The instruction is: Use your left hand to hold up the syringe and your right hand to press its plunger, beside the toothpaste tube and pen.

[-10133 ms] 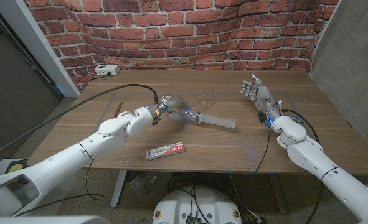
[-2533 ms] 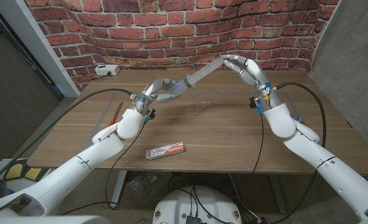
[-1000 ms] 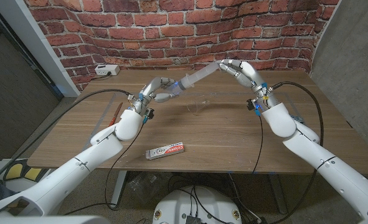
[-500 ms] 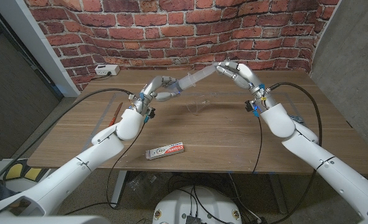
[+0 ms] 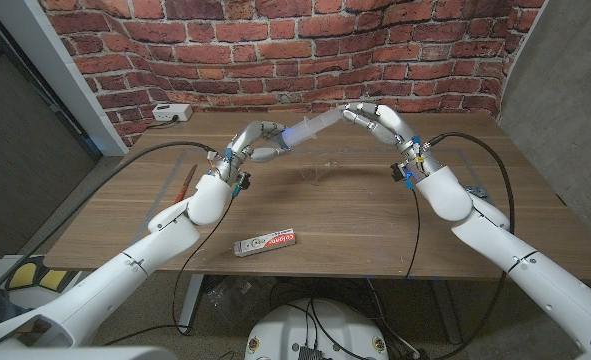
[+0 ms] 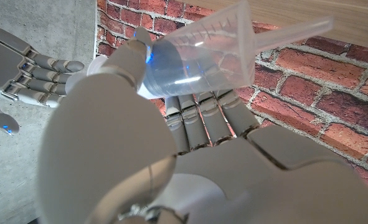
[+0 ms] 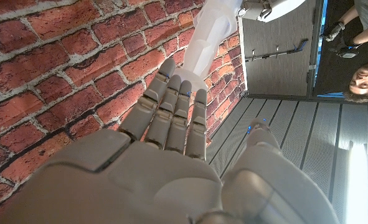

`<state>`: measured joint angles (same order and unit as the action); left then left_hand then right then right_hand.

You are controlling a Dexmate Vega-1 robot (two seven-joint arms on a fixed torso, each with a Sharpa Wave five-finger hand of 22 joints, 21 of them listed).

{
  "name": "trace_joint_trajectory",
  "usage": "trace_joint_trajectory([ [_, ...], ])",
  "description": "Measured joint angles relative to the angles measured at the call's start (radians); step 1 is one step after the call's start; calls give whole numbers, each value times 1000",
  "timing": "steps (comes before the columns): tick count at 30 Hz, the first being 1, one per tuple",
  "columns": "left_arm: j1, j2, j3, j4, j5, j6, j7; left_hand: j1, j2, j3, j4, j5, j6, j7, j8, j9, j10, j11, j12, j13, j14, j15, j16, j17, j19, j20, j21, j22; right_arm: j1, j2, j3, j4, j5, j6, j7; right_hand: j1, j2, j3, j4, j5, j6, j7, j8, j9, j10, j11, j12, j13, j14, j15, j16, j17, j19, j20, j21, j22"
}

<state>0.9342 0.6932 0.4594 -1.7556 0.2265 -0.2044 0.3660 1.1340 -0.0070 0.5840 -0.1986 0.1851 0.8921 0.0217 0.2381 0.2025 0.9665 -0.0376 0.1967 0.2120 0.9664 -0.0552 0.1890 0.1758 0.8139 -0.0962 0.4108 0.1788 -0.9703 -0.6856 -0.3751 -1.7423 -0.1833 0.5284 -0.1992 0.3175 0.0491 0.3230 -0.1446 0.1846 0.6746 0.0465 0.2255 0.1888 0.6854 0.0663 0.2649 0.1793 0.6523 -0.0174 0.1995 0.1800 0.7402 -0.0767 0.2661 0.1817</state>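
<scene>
My left hand (image 5: pixel 258 141) grips the clear syringe (image 5: pixel 310 126) by the barrel and holds it in the air above the table's far side, slanting up to the right. In the left wrist view the barrel (image 6: pixel 199 55) lies across my left hand (image 6: pixel 140 155). My right hand (image 5: pixel 379 121) reaches in from the right, its fingertips (image 5: pixel 349 112) pressing the plunger end. In the right wrist view the syringe (image 7: pixel 210 31) meets the fingertips of my right hand (image 7: pixel 171 143), and the thumb stands apart. The toothpaste tube (image 5: pixel 265 243) lies near the front edge. The orange pen (image 5: pixel 188 182) lies at the left.
A small clear piece (image 5: pixel 318 172) lies on the wooden table (image 5: pixel 355 215) below the syringe. A white power strip (image 5: pixel 170 112) sits at the back left by the brick wall. A person (image 7: pixel 364 59) shows in the right wrist view.
The syringe was lifted off the table earlier. In the last second my right hand has moved left against the plunger end, and the syringe looks shorter between the two hands.
</scene>
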Motion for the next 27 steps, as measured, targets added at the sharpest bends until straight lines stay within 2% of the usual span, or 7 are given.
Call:
trace_joint_trajectory([
  [27,-1,-4,1,-1,2,-2,-6,0,0,0,0,-1,16,-1,-8,0,0,0,0,-1,0,-1,-3,0,0,0,4,0,11,-1,-32,10,33,-15,38,0,0,0,0,0,0,0,-8,5,-1,-1,-8,0,0,0,-4,0,0,0,-5,0],
])
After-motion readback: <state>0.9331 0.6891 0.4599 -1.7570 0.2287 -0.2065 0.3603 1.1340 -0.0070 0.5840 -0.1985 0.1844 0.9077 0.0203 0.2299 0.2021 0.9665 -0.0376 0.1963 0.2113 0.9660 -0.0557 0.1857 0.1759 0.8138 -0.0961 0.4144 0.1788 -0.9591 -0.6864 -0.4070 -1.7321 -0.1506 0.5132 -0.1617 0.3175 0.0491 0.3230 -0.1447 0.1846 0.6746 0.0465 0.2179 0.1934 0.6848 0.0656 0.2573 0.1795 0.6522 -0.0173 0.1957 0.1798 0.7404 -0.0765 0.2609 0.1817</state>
